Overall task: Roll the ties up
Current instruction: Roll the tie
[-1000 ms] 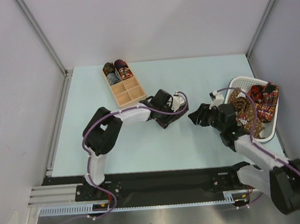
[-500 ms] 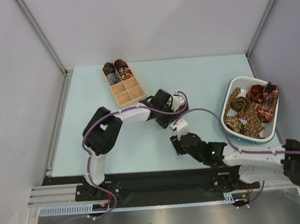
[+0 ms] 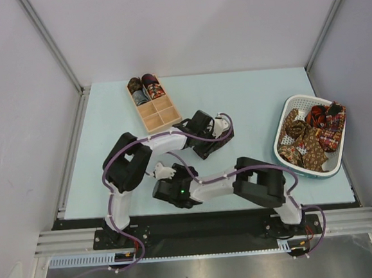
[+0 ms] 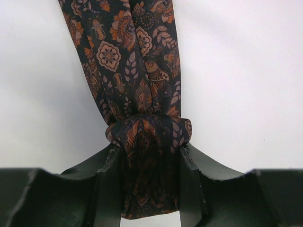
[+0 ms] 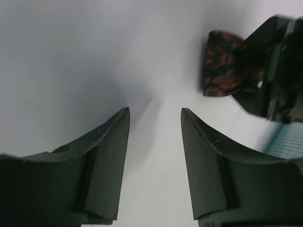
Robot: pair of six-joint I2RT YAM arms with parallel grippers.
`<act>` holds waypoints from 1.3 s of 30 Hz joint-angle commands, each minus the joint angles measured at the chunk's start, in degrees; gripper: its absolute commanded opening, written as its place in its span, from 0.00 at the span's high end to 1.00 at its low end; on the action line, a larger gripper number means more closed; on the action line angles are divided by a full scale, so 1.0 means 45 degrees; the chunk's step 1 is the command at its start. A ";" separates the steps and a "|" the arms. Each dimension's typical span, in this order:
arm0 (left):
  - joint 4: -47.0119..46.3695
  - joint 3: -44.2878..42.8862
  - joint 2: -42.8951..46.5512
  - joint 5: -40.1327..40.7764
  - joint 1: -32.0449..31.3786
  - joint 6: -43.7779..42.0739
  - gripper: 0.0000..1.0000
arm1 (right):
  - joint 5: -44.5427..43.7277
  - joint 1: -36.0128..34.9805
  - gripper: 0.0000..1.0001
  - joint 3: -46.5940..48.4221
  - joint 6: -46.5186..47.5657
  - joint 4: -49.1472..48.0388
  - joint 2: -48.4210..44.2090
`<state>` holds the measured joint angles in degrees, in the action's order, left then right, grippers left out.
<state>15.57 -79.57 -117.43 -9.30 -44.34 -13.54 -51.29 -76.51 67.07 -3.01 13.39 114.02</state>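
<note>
Nearest, the right gripper (image 5: 154, 116) stands spread, with nothing between its fingers. Its own view catches, blurred at upper right, what looks like the bunched end of the dark paisley tie (image 5: 222, 64). In the left wrist view, the left gripper (image 4: 149, 153) pinches that folded end. The tie's long axis runs from lower centre to the top edge. Only the top view shows, farther off, more ties (image 3: 314, 135) in the white basket (image 3: 297, 99) at right. It also shows four rolls (image 3: 143, 87) in the wooden box (image 3: 165, 118) at upper left.
</note>
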 commanded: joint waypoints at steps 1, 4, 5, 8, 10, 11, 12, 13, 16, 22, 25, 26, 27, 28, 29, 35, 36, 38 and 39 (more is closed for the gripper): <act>0.0621 -0.0286 -0.0487 -0.0238 0.0048 0.0157 0.58 | -0.1298 0.0497 0.46 0.2083 0.0648 0.2330 0.1574; 0.0738 -0.0384 -0.0565 -0.0218 0.0067 0.0157 0.58 | -0.1512 0.1025 0.45 0.4075 0.0629 0.3640 0.2863; 0.0758 -0.0403 -0.0585 -0.0180 0.0067 0.0196 0.58 | -0.1668 0.1200 0.45 0.4796 0.0629 0.3897 0.3175; 0.1011 -0.0637 -0.0721 -0.0005 0.0048 0.0275 0.59 | -0.2176 0.1435 0.44 0.5757 0.1058 0.4718 0.4095; 0.1613 -0.1142 -0.1013 0.0210 0.0048 0.0352 0.59 | -0.2255 0.1728 0.43 0.6306 0.1213 0.5051 0.4427; 0.1888 -0.1378 -0.1150 0.0405 0.0048 0.0353 0.59 | -0.2236 0.1845 0.43 0.6423 0.1253 0.5110 0.4603; 0.2587 -0.1883 -0.1287 0.0523 0.0029 0.0469 0.59 | -0.2236 0.2001 0.43 0.6405 0.1350 0.5072 0.4643; 0.2981 -0.2178 -0.1597 0.0601 0.0028 0.0567 0.60 | -0.2178 0.2099 0.43 0.6347 0.1564 0.4917 0.4701; 0.4524 -0.3292 -0.2223 0.0699 0.0028 0.1034 0.60 | -0.1866 0.2372 0.44 0.6171 0.1781 0.4740 0.4683; 0.6830 -0.4875 -0.3084 0.0894 0.0028 0.1466 0.61 | -0.2080 0.2412 0.43 0.5391 0.2015 0.4273 0.4390; 0.7105 -0.5013 -0.3202 0.1148 0.0028 0.1544 0.62 | -0.2021 0.2529 0.41 0.4882 0.2269 0.3939 0.4311; 0.7144 -0.5052 -0.3202 0.1168 0.0028 0.1583 0.62 | -0.2001 0.2626 0.41 0.4804 0.2327 0.3939 0.4369; 0.7241 -0.5091 -0.3221 0.1149 0.0028 0.1661 0.62 | -0.1982 0.2666 0.41 0.4726 0.2367 0.3881 0.4389; 0.7300 -0.5111 -0.3222 0.1187 0.0009 0.1642 0.62 | -0.1982 0.2744 0.40 0.4609 0.2386 0.3861 0.4409; 0.7398 -0.5149 -0.3222 0.1226 0.0009 0.1642 0.62 | -0.1904 0.2802 0.39 0.4492 0.2464 0.3803 0.4390; 0.8179 -0.5638 -0.3378 0.1460 -0.0050 0.1583 0.63 | -0.1416 0.3329 0.38 0.4139 0.2465 0.3821 0.4545; 0.8238 -0.5696 -0.3339 0.1442 -0.0050 0.1564 0.63 | -0.1338 0.3408 0.38 0.4139 0.2484 0.3977 0.4604; 0.8490 -0.5794 -0.3358 0.1500 -0.0147 0.1505 0.63 | -0.1183 0.3506 0.39 0.4158 0.2562 0.4114 0.4799; 0.8550 -0.5910 -0.3358 0.1500 -0.0167 0.1486 0.63 | -0.1142 0.3622 0.40 0.4178 0.2601 0.4192 0.4838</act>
<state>44.51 -105.54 -130.30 -4.62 -44.73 -7.42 -66.96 -63.13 88.03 10.15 31.05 132.62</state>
